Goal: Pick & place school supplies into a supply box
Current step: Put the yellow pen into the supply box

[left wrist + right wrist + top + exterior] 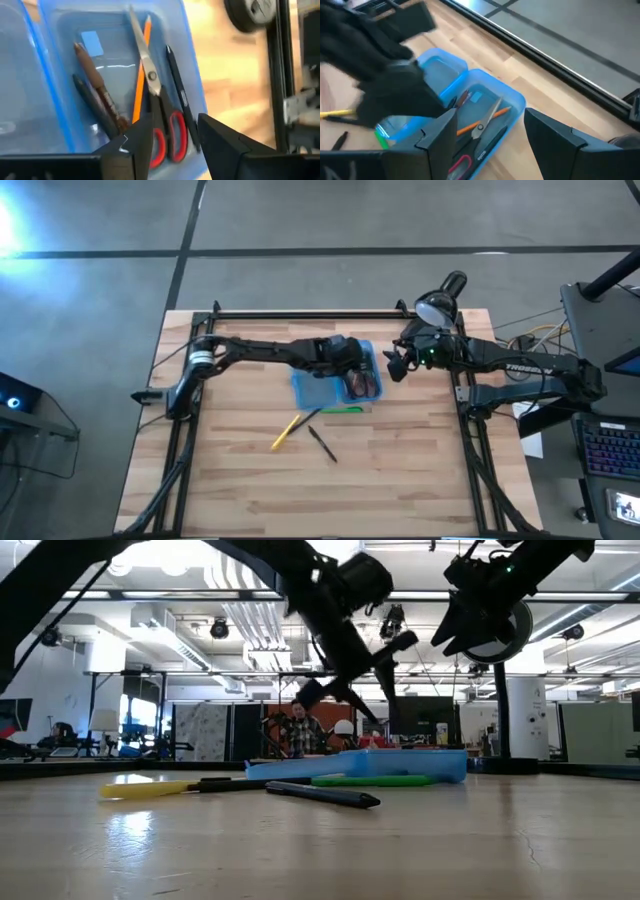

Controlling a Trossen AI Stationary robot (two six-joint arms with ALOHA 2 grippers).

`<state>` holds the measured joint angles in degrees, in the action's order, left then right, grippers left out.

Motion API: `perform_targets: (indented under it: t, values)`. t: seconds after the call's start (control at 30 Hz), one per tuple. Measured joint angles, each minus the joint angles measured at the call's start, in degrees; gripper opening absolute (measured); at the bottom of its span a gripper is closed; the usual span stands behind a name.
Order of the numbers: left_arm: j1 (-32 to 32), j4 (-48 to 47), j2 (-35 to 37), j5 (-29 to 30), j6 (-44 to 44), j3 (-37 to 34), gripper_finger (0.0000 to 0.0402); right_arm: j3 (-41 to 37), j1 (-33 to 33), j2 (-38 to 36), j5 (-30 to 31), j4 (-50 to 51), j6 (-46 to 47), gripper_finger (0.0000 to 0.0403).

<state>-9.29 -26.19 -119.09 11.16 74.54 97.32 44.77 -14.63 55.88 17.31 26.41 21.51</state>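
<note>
The translucent blue supply box (318,388) lies open on the table's far middle. Its right half (190,65) holds the red-handled scissors (150,80), an orange pencil (139,85), a brown pen (100,90) and black pens (177,90). My left gripper (175,145) is open and empty just above that half (358,365). My right gripper (490,135) is open and empty, in the air to the box's right (393,362). A green pen (340,410), a yellow pencil (286,430) and a black pen (322,443) lie flat on the table near the box.
A black desk lamp (440,300) stands at the table's far right corner, close behind my right arm. The nearest third of the wooden table (330,490) is bare wood. People show in the room beyond the table (298,730).
</note>
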Motion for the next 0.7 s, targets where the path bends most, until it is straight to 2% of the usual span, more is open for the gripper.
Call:
perform_targets:
  t: [0.13, 0.3, 0.4, 0.57, 0.7]
  values:
    - [2.25, -7.36, 3.82, 0.72, -2.36, -0.04, 0.0138, 0.00, -0.32, 0.18, -3.65, -0.42, -2.52, 0.0219]
    - [5.92, -21.19, 7.90, 4.64, 0.07, -0.06, 0.0139, -0.02, -0.63, 1.00, -5.95, -0.60, -5.34, 0.0219]
    - [8.48, -29.75, 9.70, 5.34, 3.86, -0.07, 0.0139, -0.02, -0.95, 2.30, -8.05, -0.69, -7.29, 0.0219]
    - [12.52, -41.70, 10.82, 3.61, 12.60, -0.12, 0.0139, -0.04, -2.05, 6.49, -17.54, -1.29, -8.33, 0.0219]
    - [14.52, -44.60, 11.09, 0.66, 19.58, -0.72, 0.0139, -0.09, -2.37, 8.67, -18.99, -1.37, -8.81, 0.0219]
